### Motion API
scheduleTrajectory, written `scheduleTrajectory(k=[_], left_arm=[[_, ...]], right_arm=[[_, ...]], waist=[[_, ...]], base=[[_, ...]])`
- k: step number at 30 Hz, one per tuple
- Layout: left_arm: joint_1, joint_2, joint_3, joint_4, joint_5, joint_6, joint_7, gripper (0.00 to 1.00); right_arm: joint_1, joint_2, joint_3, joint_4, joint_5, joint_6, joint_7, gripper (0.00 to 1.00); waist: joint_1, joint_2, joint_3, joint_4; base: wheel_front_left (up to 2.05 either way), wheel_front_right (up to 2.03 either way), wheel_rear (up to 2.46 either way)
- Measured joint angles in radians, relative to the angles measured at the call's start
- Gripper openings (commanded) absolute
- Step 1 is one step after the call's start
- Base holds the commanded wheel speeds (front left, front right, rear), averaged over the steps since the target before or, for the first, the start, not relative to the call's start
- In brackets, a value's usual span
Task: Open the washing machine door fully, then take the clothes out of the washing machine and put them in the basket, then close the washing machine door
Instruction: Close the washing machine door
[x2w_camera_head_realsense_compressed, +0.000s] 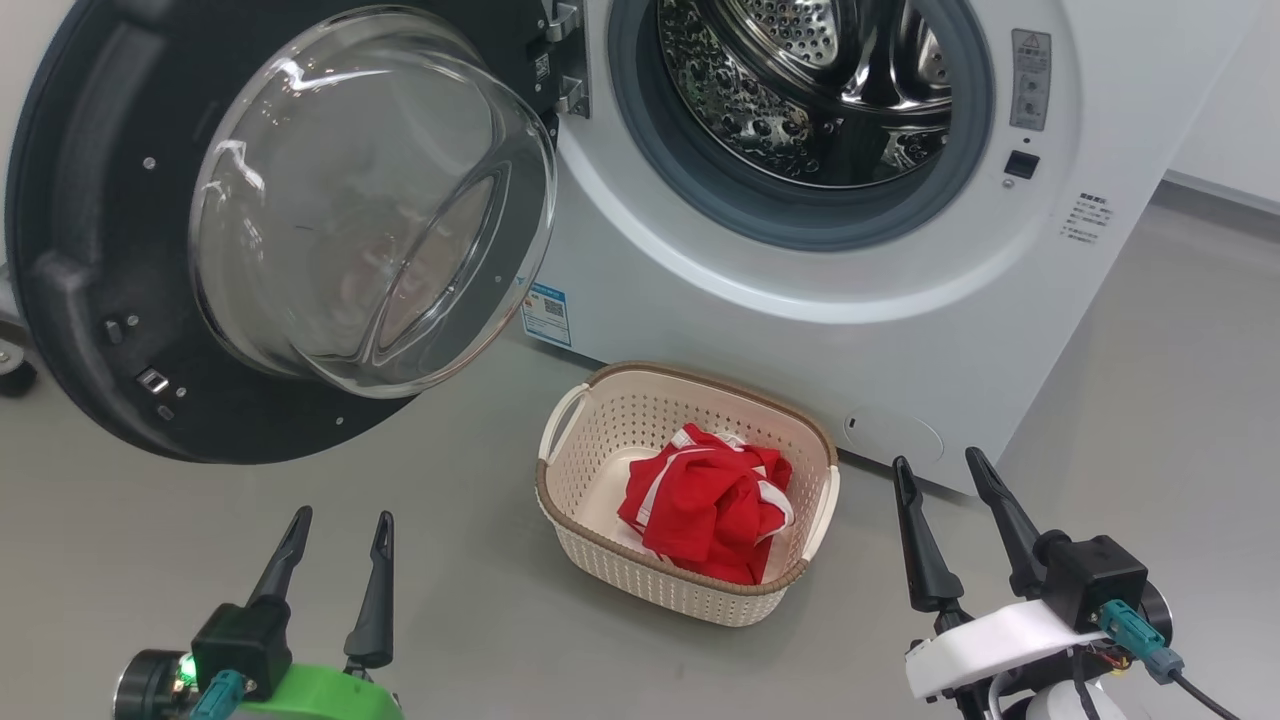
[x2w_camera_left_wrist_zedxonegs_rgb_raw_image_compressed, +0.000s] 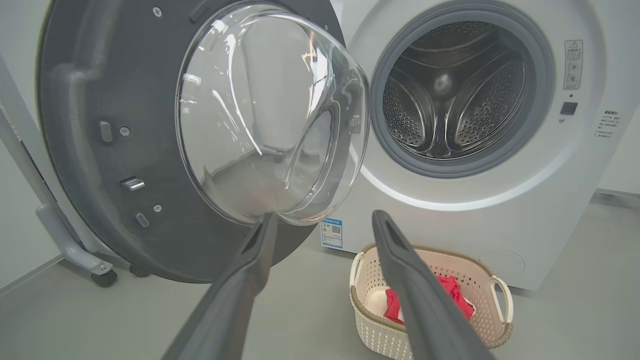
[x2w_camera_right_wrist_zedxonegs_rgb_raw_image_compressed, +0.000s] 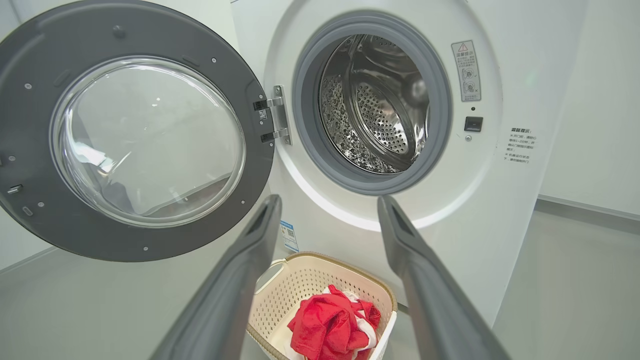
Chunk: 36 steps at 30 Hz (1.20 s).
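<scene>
While the left hand (x2w_camera_head_realsense_compressed: 342, 520) is hovering low over the grey floor (x2w_camera_head_realsense_compressed: 150, 530) at the near left, its two dark fingers are standing spread wide with nothing between them, and the right hand (x2w_camera_head_realsense_compressed: 938, 462) at the near right is gaping just as wide and gripping nothing either. Just beyond and between the two hands, the basket (x2w_camera_head_realsense_compressed: 640, 580) is sitting on the floor, apart from both sets of fingertips. The clothes (x2w_camera_head_realsense_compressed: 705, 505) are lying bunched inside it, a red heap with white trim filling the side nearer the right hand and leaving bare cream bottom on the other side. Behind the basket, the washing machine (x2w_camera_head_realsense_compressed: 700, 320) is standing close by, its white front rising just past the basket's far rim, with a small blue label (x2w_camera_head_realsense_compressed: 546, 313) showing low on the panel. Further up, the grey gasket (x2w_camera_head_realsense_compressed: 630, 120) is ringing the open mouth, and the steel drum (x2w_camera_head_realsense_compressed: 800, 80) inside is showing its perforated metal. To the left of the mouth, the washing machine door (x2w_camera_head_realsense_compressed: 90, 250) is hanging swung wide on its hinge (x2w_camera_head_realsense_compressed: 565, 60), its dark inner face turned toward the robot and its clear glass bowl (x2w_camera_head_realsense_compressed: 370, 200) bulging outward above the floor. In the left wrist view, a pale wheeled frame (x2w_camera_left_wrist_zedxonegs_rgb_raw_image_compressed: 75, 250) is standing on the floor beyond the door's outer edge.
</scene>
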Motion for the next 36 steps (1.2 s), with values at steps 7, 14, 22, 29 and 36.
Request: scheduleTrajectory(k=[7,14,22,29,36], left_arm=[[0.0,0.0,0.008,-0.005,0.0,0.007,0.0,1.0],[0.002,0.003,0.028,-0.017,0.0,0.016,0.0,1.0],[0.005,0.003,0.03,-0.029,0.0,0.016,0.0,1.0],[0.005,0.003,0.033,-0.034,0.0,0.021,0.0,1.0],[0.007,0.003,0.032,-0.034,0.0,0.021,0.0,1.0]], right_arm=[[0.001,0.0,0.003,0.001,0.002,0.0,0.0,1.0],[0.001,0.002,0.024,0.008,0.005,0.0,0.0,1.0],[0.001,0.002,0.024,0.01,0.007,0.0,0.0,1.0],[0.0,0.002,0.027,0.015,0.008,0.0,0.0,1.0],[-0.001,0.002,0.028,0.02,0.008,0.0,0.0,1.0]], waist=[[0.0,0.0,-0.007,0.045],[0.0,0.0,-0.009,0.063],[0.0,0.0,-0.003,0.066],[0.0,0.0001,0.002,0.067],[0.0,0.0,0.002,0.065]], base=[[0.0,0.0,0.0],[0.0,0.0,0.0],[0.0,0.0,0.0],[0.0,0.0,0.0],[0.0,0.0,0.0]])
